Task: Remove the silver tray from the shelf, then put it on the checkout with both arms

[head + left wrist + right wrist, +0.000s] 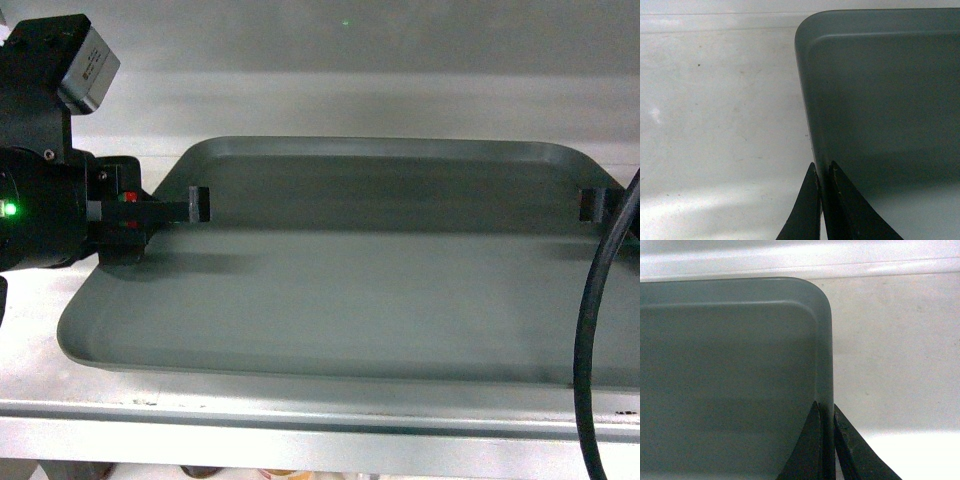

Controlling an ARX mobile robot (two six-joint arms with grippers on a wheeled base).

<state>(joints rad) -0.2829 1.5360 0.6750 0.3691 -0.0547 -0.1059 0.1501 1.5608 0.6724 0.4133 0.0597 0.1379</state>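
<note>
The silver tray lies flat on the white shelf, filling most of the head view. My left gripper is shut on the tray's left rim, one finger inside the tray and one outside. In the left wrist view the silver tray has its rim pinched between the left gripper tips. My right gripper is shut on the right rim, partly hidden behind a black cable. The right wrist view shows the tray rim clamped by the right gripper. The checkout is out of view.
The shelf's white back panel rises just behind the tray. The shelf's front lip runs along the bottom of the head view. Bare white shelf board lies left of the tray, and more shelf board to its right.
</note>
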